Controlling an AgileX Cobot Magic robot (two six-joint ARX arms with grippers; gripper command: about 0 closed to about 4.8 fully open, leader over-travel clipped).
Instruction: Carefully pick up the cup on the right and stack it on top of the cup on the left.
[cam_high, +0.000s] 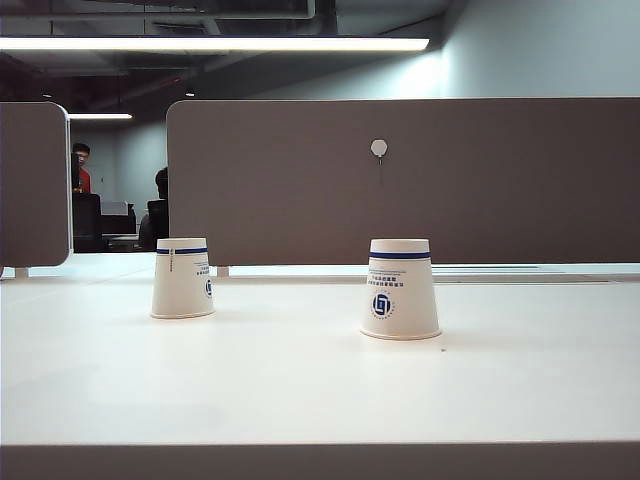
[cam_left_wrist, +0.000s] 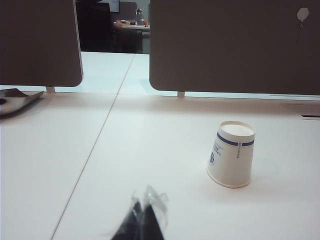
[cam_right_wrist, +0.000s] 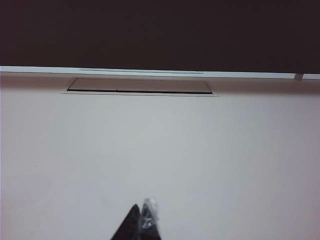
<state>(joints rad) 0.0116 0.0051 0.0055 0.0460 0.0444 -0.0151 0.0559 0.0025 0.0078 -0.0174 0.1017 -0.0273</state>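
Two white paper cups with a blue band near the top stand upside down on the white table (cam_high: 300, 390), well apart from each other. You have the left white paper cup (cam_high: 182, 278) further back, well out in front of the grey partition panel (cam_high: 420, 180), and the right white paper cup (cam_high: 400, 289) nearer the camera, with a round blue logo facing you. Neither arm shows in the exterior view.

In the left wrist view, your left gripper (cam_left_wrist: 144, 212) sits well above the table with its dark fingers pressed together at the tips, holding nothing; the clear wrapping on the tips makes the edges a little hard to read. One cup stands ahead of it and off to one side, apart from the fingers; it is probably the left cup, though this view alone does not settle that.

In the right wrist view, your right gripper (cam_right_wrist: 141, 219) is likewise closed and empty, over bare table, with a flat rectangular cable hatch (cam_right_wrist: 140, 86) set into the surface near the partition. No cup appears there.
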